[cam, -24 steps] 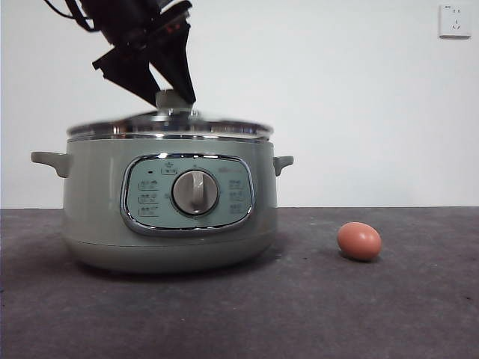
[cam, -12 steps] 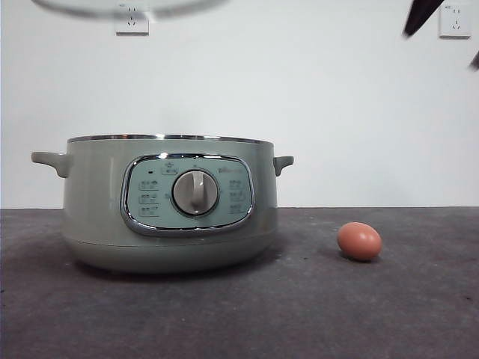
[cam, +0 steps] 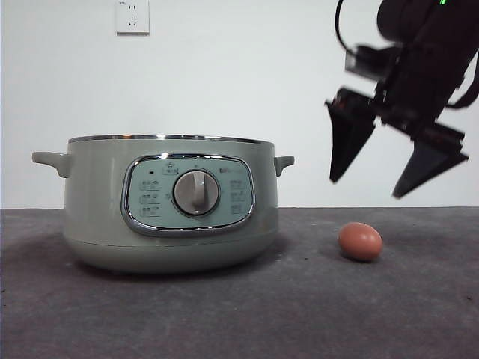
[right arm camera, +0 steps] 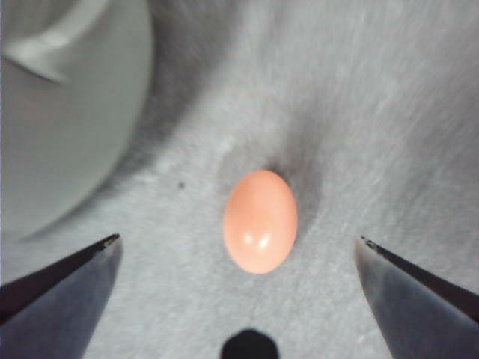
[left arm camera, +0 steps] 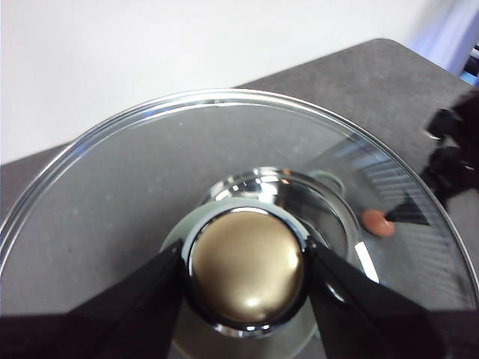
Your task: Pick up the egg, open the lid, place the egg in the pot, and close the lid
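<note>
The sage-green pot point(cam: 168, 202) stands uncovered left of centre on the table. The reddish-brown egg point(cam: 360, 241) lies on the table to its right. My right gripper point(cam: 366, 188) hangs open just above the egg. In the right wrist view the egg point(right arm camera: 260, 221) lies between and ahead of the spread jaws of the right gripper point(right arm camera: 238, 239), with the pot's side point(right arm camera: 67, 112) close by. My left gripper point(left arm camera: 245, 262) is shut on the knob point(left arm camera: 247, 269) of the glass lid point(left arm camera: 150, 172) and holds it high, out of the front view. Through the glass I see the egg point(left arm camera: 377, 223).
The dark grey table point(cam: 239, 314) runs back to a white wall with a socket point(cam: 132, 16). The pot's side handle point(cam: 283, 162) points toward the egg. The right arm point(left arm camera: 453, 168) shows dark through the lid in the left wrist view.
The lid has been lifted off the pot and has gone up out of the front view. My right gripper has come down from the top right corner to just above the egg.
</note>
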Motion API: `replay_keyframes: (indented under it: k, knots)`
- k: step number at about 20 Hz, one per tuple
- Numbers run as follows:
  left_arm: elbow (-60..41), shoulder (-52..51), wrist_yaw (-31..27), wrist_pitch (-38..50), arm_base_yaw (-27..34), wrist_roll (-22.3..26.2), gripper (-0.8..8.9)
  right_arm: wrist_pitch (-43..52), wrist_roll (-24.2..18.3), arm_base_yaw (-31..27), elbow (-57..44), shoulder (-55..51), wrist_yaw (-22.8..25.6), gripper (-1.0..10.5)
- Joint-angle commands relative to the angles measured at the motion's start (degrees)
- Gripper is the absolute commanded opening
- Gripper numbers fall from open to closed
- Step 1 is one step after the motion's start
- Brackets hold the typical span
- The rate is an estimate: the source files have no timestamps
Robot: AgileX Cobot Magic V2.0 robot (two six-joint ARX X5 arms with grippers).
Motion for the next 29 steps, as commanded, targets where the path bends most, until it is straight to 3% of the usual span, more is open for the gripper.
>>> replay_keyframes:
  k: [1, 12, 18, 21, 29]
  knots:
    - [-0.5, -2.3, 0.5, 0.0, 0.2, 0.3, -0.08, 1.3, 0.0, 0.4, 0.2, 2.7, 0.7, 6.0]
    - [-8.4, -14.3, 0.8, -4.5, 0.2, -0.9, -0.08, 5.8, 0.2, 3.4, 0.2, 10.5, 6.8, 5.7]
    - [-8.4, -14.5, 0.8, -4.5, 0.2, -0.9, -0.08, 5.9, 0.8, 3.5, 0.2, 11.2, 7.2, 1.4]
    - [-8.4, -14.5, 0.8, -4.5, 0.2, -0.9, -0.08, 5.9, 2.0, 3.5, 0.2, 11.2, 7.1, -0.1]
    - [-8.4, -14.5, 0.8, -4.6, 0.2, -0.8, -0.08, 4.4, 2.2, 3.5, 0.2, 5.5, 7.0, -0.1]
